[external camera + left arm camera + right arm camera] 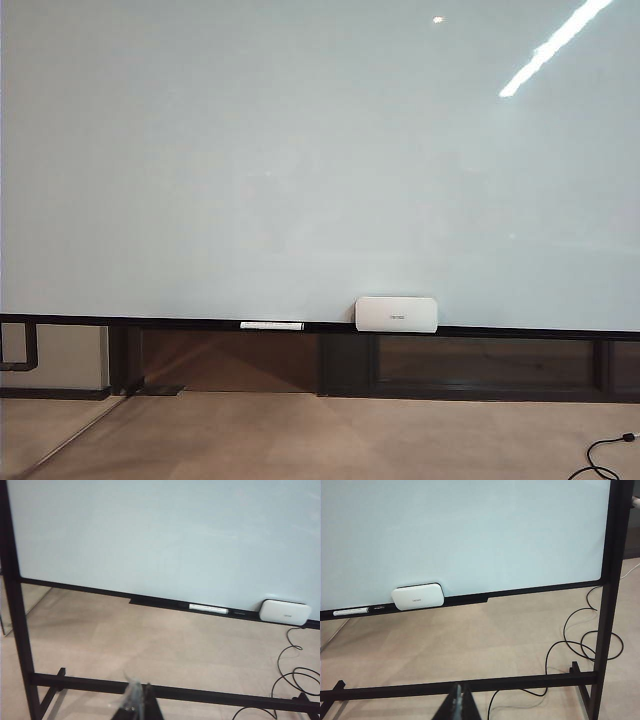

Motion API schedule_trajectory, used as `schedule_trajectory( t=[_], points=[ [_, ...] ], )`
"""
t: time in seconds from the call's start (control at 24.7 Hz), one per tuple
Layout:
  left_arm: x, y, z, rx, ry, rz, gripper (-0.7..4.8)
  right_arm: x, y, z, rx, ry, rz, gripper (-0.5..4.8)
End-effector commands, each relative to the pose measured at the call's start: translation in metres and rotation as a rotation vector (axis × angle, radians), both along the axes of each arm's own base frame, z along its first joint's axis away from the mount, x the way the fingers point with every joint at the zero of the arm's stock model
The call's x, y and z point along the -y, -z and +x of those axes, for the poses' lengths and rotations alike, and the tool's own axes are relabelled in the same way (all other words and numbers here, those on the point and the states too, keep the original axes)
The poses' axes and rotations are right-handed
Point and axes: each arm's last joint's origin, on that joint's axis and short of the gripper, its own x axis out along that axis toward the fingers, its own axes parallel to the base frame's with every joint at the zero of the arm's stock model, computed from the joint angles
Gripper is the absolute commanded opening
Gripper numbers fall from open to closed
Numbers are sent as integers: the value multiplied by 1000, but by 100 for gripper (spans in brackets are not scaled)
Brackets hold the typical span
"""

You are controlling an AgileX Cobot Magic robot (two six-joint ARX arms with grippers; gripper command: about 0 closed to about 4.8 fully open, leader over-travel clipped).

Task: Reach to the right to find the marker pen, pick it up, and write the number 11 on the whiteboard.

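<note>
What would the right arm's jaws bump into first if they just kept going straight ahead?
Probably the black frame bar just beyond the shut right gripper; if they clear it, only floor shows before the whiteboard. Depth is hard to judge.

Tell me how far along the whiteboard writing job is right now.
Nothing looks done: the whiteboard is blank, no 11 written. Nothing is in hand: the left gripper and right gripper sit shut and empty, far back from the board. Finding the marker pen, grasping and writing all remain.

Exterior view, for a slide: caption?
Blank whiteboard; white pen and eraser box on its ledge; no grippers visible.
</note>
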Motion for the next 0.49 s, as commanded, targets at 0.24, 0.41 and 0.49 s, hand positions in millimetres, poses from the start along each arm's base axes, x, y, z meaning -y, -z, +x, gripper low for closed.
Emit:
schedule_trajectory(
  t=[0.24, 0.41, 0.49],
  points=[
    [10, -5, -3, 56, 374, 32, -5, -1, -15, -1, 144, -19, -12, -8],
    [13, -10, -5, 81, 483, -29, -5, 0, -23, -2, 219, -2, 13, -9],
    [15, -11, -6, 88, 507, -40, -5, 1, -35, -5, 244, 24, 37, -9]
  ],
)
